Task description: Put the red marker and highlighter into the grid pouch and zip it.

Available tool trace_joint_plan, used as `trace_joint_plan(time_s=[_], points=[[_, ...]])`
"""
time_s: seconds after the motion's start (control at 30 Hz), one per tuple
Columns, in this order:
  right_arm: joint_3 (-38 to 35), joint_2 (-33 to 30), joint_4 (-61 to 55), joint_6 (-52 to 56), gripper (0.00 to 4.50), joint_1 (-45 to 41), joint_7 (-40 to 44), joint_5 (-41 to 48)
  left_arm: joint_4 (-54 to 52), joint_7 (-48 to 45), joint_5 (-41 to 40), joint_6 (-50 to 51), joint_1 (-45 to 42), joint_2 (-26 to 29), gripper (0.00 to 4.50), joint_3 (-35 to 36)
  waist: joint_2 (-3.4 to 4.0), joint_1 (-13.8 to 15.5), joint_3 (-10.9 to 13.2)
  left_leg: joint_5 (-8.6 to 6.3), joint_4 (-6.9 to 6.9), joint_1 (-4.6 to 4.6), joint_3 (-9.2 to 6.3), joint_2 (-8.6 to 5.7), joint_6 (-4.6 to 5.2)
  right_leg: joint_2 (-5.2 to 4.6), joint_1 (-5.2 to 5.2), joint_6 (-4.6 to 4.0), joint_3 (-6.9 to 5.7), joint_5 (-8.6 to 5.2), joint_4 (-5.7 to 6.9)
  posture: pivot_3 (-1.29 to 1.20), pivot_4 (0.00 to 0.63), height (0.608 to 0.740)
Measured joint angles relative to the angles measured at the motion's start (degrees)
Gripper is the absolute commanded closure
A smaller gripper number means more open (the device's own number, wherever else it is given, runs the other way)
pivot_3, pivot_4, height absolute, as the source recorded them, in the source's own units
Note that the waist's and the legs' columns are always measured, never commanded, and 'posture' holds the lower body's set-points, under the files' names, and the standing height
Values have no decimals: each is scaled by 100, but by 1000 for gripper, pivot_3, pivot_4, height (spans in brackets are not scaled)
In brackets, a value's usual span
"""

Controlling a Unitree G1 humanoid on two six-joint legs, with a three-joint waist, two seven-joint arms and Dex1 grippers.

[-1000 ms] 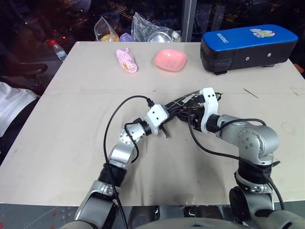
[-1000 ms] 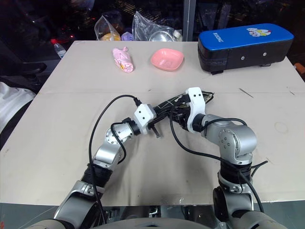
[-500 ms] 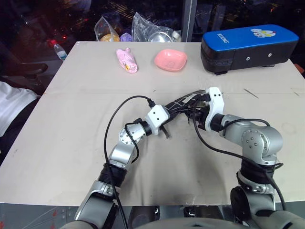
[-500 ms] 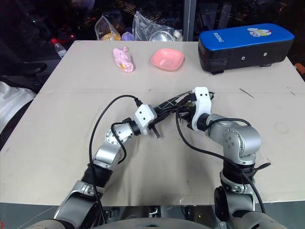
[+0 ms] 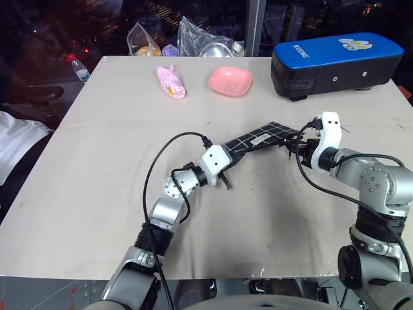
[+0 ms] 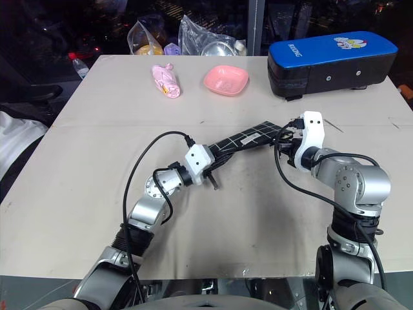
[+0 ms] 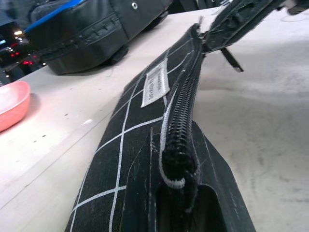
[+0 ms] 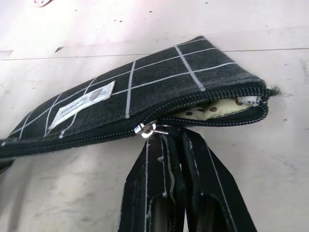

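On the beige surface (image 5: 97, 194), the left hand (image 5: 227, 163) pinches the near-left end of the grid pouch (image 5: 258, 139), which stretches rightward between both hands. The right hand (image 8: 176, 140), fingers pressed together, grips the zipper pull (image 8: 149, 129); a short stretch at that end gapes, showing dotted beige lining.

grid pouch (image 8: 145, 92) | black, white grid lines | mid-table | zipper mostly shut, end gap open
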Motion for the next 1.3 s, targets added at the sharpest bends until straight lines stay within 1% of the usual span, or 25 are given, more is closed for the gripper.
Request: trace_joint_plan(time_s=[0.1,0.4,0.5,0.53,0.57,0.6,0.63,0.7,0.73,0.77,0.8,0.83,0.9,0.93,0.97,1.0,1.1,1.13,1.2,1.27,1.3], points=[[-200,-223,170,-188,4482,-5,-91,-81,0,19,-2,-27,5,73,4500,28,0,8,0,1,0,0,1,0,-1,-1,0,0,1,0,-2,0,150,740],[-191,-238,334,-354,4482,-5,-103,-55,0,54,-1,-59,4,70,4500,20,0,0,0,1,-1,0,2,1,-1,0,0,0,2,0,-2,0,150,740],[-141,-287,329,-431,3620,17,-54,-27,0,92,2,-96,15,74,4500,21,0,0,0,1,-1,0,1,1,-1,0,0,0,2,0,-2,0,150,740],[-94,-474,301,-558,3308,118,96,-4,0,115,2,-124,37,103,4500,51,0,5,0,0,-1,0,1,1,0,0,0,0,2,0,-5,0,150,740],[-90,-626,261,-635,2865,200,279,47,2,143,2,-139,77,167,4500,135,0,3,0,0,-2,0,2,1,0,0,0,0,2,0,-5,0,150,740],[-81,-722,221,-689,2550,272,404,106,2,164,1,-154,93,216,4500,181,0,3,0,0,-2,0,1,2,0,0,0,0,2,0,-6,0,150,740],[-38,-795,178,-757,1997,332,508,121,3,171,0,-167,95,249,4500,212,0,3,0,0,-2,0,1,2,0,0,0,0,2,0,-5,0,150,740],[243,-1121,151,-1129,998,553,824,99,4,174,-7,-236,99,289,3834,271,0,2,0,-1,-2,0,1,1,2,0,0,0,2,0,-5,0,150,740],[277,-1155,153,-1181,760,583,859,92,4,174,-7,-240,104,297,3699,281,0,2,0,-1,-2,0,1,1,2,0,0,0,2,0,-5,0,150,740],[376,-1283,164,-1409,161,697,1025,48,4,171,-8,-244,117,321,3155,314,0,2,0,-1,-2,0,1,1,2,0,0,1,2,0,-6,0,150,740],[478,-1433,190,-1643,0,825,1199,-4,4,157,-15,-251,127,355,2694,342,0,3,0,-1,-2,0,0,0,2,0,1,1,1,0,-7,0,150,740],[603,-1634,275,-2012,0,1017,1454,-93,4,134,-49,-254,149,426,2237,385,-1,7,0,-1,-2,0,0,0,2,0,1,1,1,0,-10,0,150,740],[800,-1987,477,-2796,0,1490,1950,-314,-53,3,-136,-265,313,646,1105,487,-1,12,1,-1,-6,0,1,1,2,0,2,1,1,-1,-19,0,150,740],[806,-2012,554,-2916,0,1564,2027,-350,-56,-26,-145,-263,359,690,875,526,-1,12,1,-1,-6,0,2,1,2,0,2,2,2,-1,-19,0,150,740],[834,-2050,689,-3213,0,1684,2180,-418,-97,-86,-194,-250,448,770,401,580,-1,1,1,0,-6,0,4,1,0,1,1,2,2,0,-19,0,150,740],[843,-2083,813,-3478,0,1791,2333,-466,-179,-150,-268,-223,544,853,64,602,-1,-6,1,0,-5,1,5,2,-1,1,1,2,4,0,-17,0,150,740],[843,-2102,1070,-4341,0,1998,2769,-540,-590,-375,-542,10,908,1043,64,645,-1,-3,1,1,-5,5,5,4,-2,2,3,2,5,0,-16,0,150,740],[831,-2099,1267,-4941,0,2074,2990,-568,-845,-515,-775,281,1168,1152,64,718,-1,0,1,1,-5,5,4,4,-2,2,3,2,5,0,-16,0,150,740],[809,-2099,1358,-5175,0,2118,3075,-590,-933,-573,-861,402,1281,1208,64,758,-1,3,1,1,-4,5,5,5,-3,1,4,2,5,0,-16,0,150,740],[784,-2201,1673,-5865,0,2340,3429,-680,-1440,-716,-1210,948,1778,1446,64,904,-1,7,2,8,-5,5,4,7,-14,0,5,2,5,-1,-18,0,150,740],[783,-2245,1746,-5963,0,2408,3484,-710,-1522,-735,-1267,1045,1884,1479,64,943,-1,21,2,10,-6,5,3,8,-17,-3,6,2,4,-1,-20,0,150,740]])
